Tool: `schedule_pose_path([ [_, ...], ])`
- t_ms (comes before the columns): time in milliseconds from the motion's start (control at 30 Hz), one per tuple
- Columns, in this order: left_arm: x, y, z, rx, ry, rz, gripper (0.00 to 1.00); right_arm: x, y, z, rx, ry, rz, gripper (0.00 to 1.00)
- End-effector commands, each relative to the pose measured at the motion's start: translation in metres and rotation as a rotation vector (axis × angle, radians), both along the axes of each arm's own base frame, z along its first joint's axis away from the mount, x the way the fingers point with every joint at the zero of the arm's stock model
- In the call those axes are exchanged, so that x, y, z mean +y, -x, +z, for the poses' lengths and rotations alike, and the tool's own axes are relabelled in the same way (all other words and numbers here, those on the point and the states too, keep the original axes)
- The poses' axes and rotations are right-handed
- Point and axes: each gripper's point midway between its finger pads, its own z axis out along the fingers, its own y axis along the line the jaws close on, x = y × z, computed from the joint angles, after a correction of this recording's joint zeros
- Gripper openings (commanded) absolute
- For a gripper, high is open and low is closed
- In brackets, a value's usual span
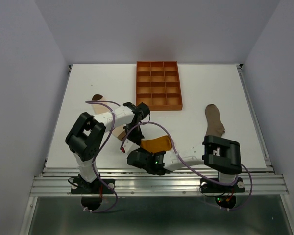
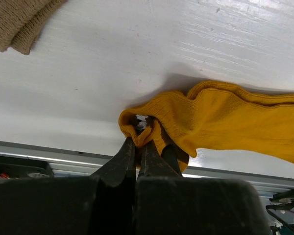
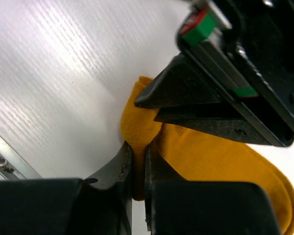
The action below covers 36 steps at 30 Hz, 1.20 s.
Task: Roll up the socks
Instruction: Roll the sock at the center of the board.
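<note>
Mustard sock [image 2: 225, 122] — pinched at one end by left fingers [image 2: 118, 161] and right fingers [image 3: 115, 169].

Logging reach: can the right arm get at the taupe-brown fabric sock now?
Probably, once freed: the taupe-brown sock lies uncovered, but the right gripper is shut on the mustard-yellow fabric sock.

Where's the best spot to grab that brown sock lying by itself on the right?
Pinch the brown sock at its near end, coming straight down from above. It lies flat, stretched out front to back, with nothing touching it, so that end is probably the easiest to reach.
</note>
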Motion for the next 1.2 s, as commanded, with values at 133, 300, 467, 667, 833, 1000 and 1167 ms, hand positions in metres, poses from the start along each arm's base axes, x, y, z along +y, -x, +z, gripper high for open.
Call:
schedule_pose_path([
  [133, -0.01, -0.008, 0.018, -0.071, 0.063, 0.027, 0.53, -0.004, 0.009, -0.014, 0.093, -0.071, -0.07, 0.01],
  [300, -0.005, -0.023, 0.025, -0.135, 0.079, 0.053, 0.65, -0.006, 0.006, -0.012, 0.176, -0.175, -0.073, 0.01],
  [467, 0.007, -0.048, 0.035, -0.226, 0.11, 0.113, 0.66, -0.005, 0.012, 0.0, 0.266, -0.333, -0.008, 0.01],
  [667, 0.022, -0.07, 0.047, -0.314, 0.139, 0.172, 0.66, -0.011, 0.003, 0.007, 0.356, -0.508, -0.031, 0.01],
  [833, 0.021, -0.069, 0.044, -0.318, 0.171, 0.157, 0.66, -0.028, -0.002, -0.002, 0.452, -0.601, -0.076, 0.01],
  [1000, 0.0, -0.06, 0.032, -0.289, 0.283, 0.11, 0.66, -0.043, -0.008, -0.009, 0.498, -0.66, -0.154, 0.01],
  [1167, -0.02, -0.05, 0.022, -0.265, 0.333, 0.048, 0.66, -0.063, -0.02, -0.022, 0.557, -0.704, -0.249, 0.01],
])
